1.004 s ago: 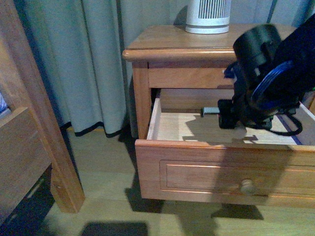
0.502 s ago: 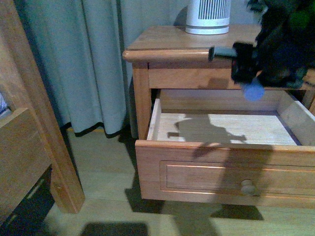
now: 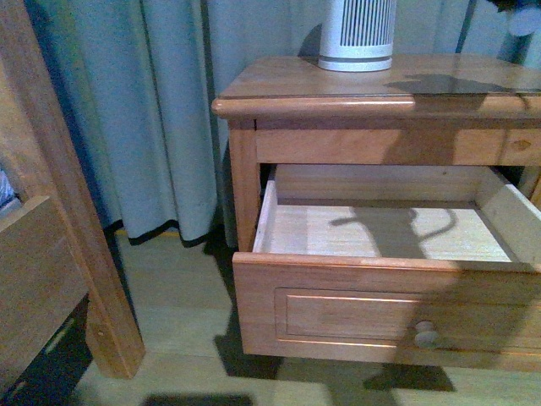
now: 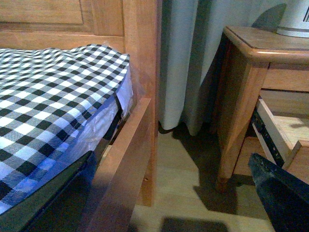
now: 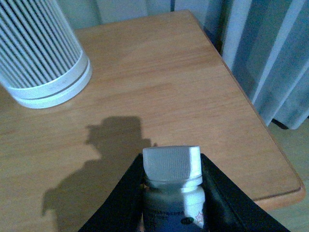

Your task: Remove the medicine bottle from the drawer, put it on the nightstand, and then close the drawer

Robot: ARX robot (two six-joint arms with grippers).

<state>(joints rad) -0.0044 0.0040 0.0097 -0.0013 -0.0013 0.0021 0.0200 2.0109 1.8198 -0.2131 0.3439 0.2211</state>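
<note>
Tall honey-brown wooden drawer [image 3: 380, 313] nearest, pulled out. Above it the honey-brown wooden nightstand [image 3: 287, 80], top free mid & right up to rounded edge. R gripper [image 5: 171, 169] clamps small white ribbed-cap medicine bottle [image 5: 172, 162] over that top. L gripper [image 4: 171, 157] spread, holding nothing. White slatted cylinder device [image 3: 357, 30] far left on top.

Bedroom: checked bed [image 4: 48, 96], nightstand [image 3: 296, 80], curtain [image 3: 161, 110].

A curtain [image 4: 186, 63] hangs between the nightstand [image 4: 241, 101] and the bed frame [image 4: 140, 58], which carries checked bedding [image 4: 53, 96].
</note>
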